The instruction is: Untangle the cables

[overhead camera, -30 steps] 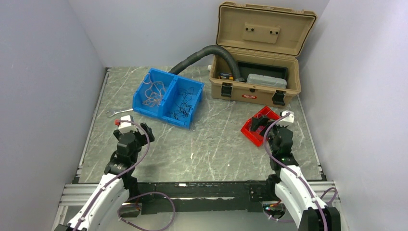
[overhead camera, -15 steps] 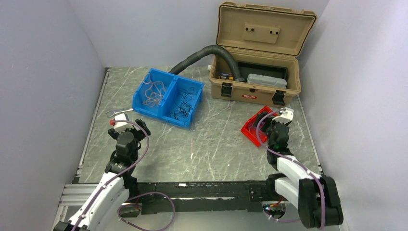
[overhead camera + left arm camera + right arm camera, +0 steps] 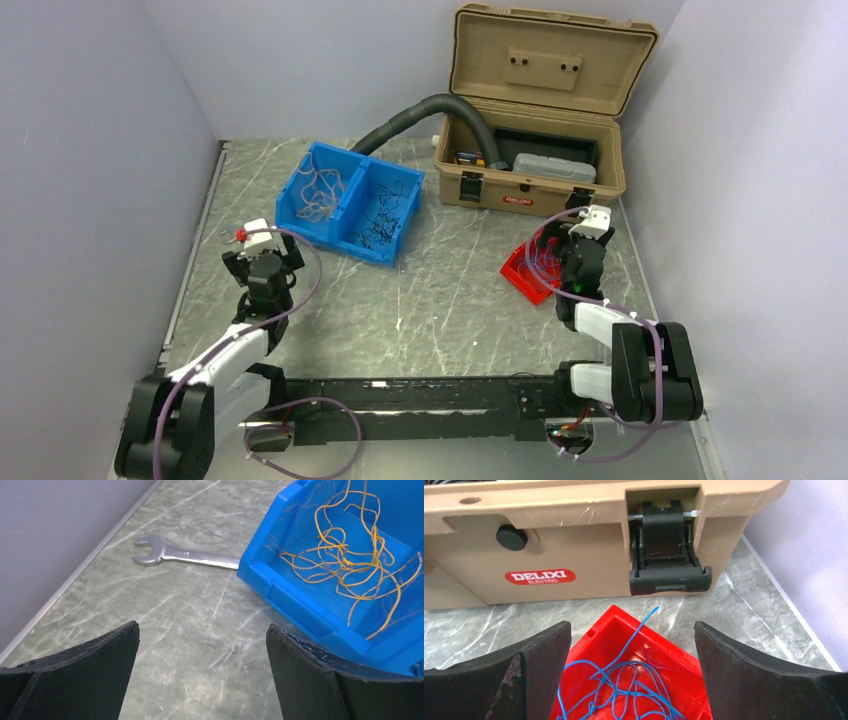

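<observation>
A blue two-part bin (image 3: 352,202) holds a tangle of thin yellow wires (image 3: 345,560) in its left part, pale in the top view (image 3: 320,190), and thin black wires (image 3: 380,218) in its right part. A small red bin (image 3: 624,680) holds several tangled blue wires (image 3: 634,690); it also shows in the top view (image 3: 522,266). My left gripper (image 3: 202,635) is open and empty over bare table, near the blue bin's left corner. My right gripper (image 3: 631,630) is open and empty, above the red bin.
A silver wrench (image 3: 180,555) lies left of the blue bin. An open tan toolbox (image 3: 530,160) stands at the back right, its latch (image 3: 669,565) just beyond the red bin. A black corrugated hose (image 3: 425,110) runs into it. Grey walls enclose the table on three sides.
Both arms have reached further from their bases: the left gripper moved toward the blue bin and wrench, the right gripper moved over the red bin toward the toolbox.
</observation>
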Controlling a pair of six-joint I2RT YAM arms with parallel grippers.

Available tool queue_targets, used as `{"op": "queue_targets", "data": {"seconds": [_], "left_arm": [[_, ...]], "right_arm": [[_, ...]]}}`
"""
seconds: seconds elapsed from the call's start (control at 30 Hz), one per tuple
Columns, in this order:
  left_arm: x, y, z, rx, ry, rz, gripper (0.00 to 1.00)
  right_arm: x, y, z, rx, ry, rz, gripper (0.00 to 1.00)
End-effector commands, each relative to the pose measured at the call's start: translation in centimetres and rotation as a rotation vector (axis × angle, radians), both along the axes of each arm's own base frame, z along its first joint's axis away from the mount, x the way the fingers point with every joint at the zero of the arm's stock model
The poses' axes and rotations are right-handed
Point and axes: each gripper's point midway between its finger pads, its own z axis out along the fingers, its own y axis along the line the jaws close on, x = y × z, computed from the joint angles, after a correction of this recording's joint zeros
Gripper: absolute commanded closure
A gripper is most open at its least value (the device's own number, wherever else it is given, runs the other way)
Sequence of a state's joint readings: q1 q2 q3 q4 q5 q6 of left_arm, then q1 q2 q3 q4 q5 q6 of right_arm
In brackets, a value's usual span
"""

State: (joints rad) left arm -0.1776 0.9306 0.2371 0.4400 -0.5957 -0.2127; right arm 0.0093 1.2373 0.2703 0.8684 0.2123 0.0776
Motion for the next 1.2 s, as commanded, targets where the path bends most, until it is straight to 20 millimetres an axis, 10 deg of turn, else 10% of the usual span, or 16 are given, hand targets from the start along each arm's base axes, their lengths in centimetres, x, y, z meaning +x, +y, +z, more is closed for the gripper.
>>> {"op": "queue_targets", "data": {"seconds": [0.0, 0.37, 0.63, 1.17], "left_arm": [[1.5, 0.0, 1.5, 0.136, -0.093, -0.054, 0.01], [4.6, 1.1, 1.4, 0.097, -0.075, -0.116, 0.04], [2.9, 0.6, 1.9, 0.164, -0.225, -0.188, 0.13], [5.3, 0.2, 0.1, 0.164, -0.11, -0.251, 0.01]], "right_arm": [[0.4, 1.1, -0.2, -0.019, 0.016, 0.079, 0.07], [0.6, 0.4, -3.1, -0.032, -0.003, 0.039, 0.02], [1.3, 0.7, -3.5, -0.043, 0.03, 0.065, 0.0], [1.3, 1.0, -3.5, -0.034, 0.03, 0.075, 0.0]]}}
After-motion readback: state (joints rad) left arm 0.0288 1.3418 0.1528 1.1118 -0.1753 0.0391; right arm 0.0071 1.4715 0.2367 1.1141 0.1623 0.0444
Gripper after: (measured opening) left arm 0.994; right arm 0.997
